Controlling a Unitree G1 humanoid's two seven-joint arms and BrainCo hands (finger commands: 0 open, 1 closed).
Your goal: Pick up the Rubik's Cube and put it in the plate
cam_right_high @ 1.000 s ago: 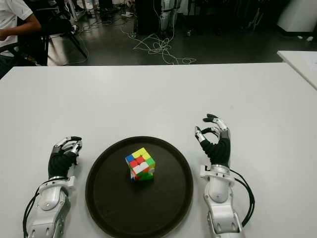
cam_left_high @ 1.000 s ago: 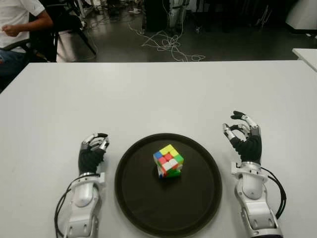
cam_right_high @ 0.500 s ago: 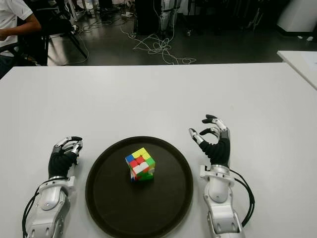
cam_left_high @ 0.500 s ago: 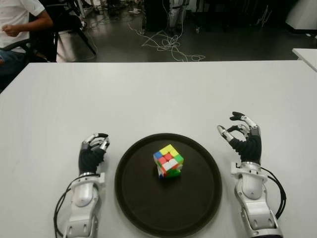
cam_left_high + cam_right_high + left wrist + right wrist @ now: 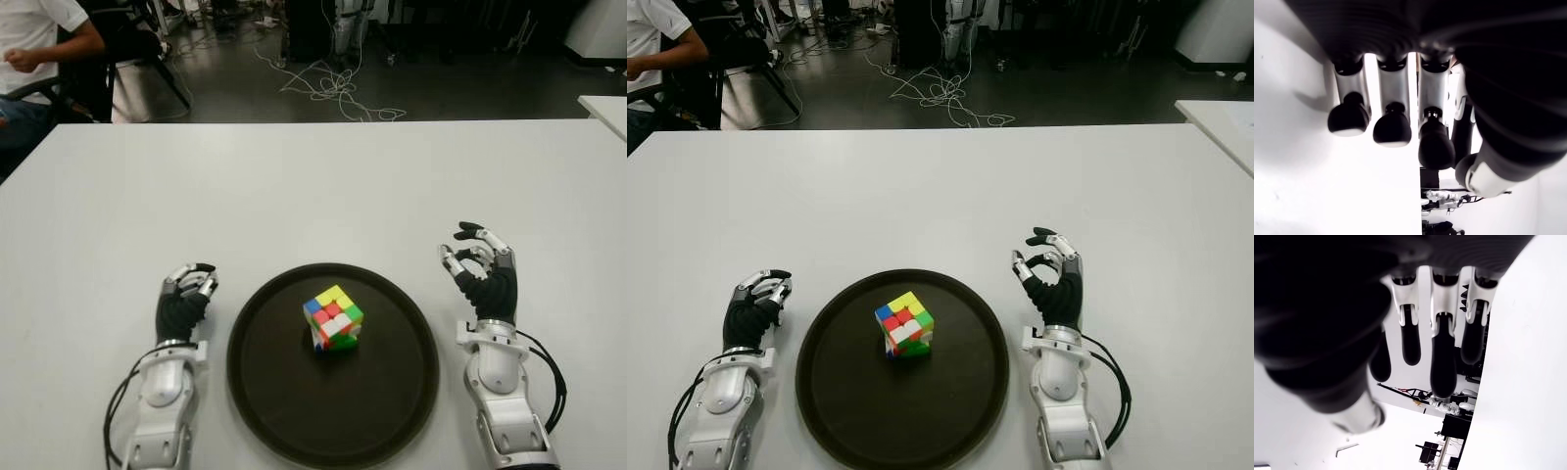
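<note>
While both hands flank it empty, the cube [image 5: 333,317] sits in the plate [image 5: 392,411].
Left to right on the smooth white table [image 5: 313,186]: left hand [image 5: 183,300], fingers curled, holding nothing; round dark plate with the glossy multicoloured cube near its middle; right hand [image 5: 479,265], fingers loosely apart.

1. Rubik's Cube [image 5: 333,317]: scrambled yellow, red, blue, green and white squares.
2. Plate [image 5: 392,411]: plain dark brown.
3. Table [image 5: 323,186]: plain white.
4. Left hand [image 5: 183,299] and right hand [image 5: 480,266]: black palms, silver fingers, black tips.
</note>
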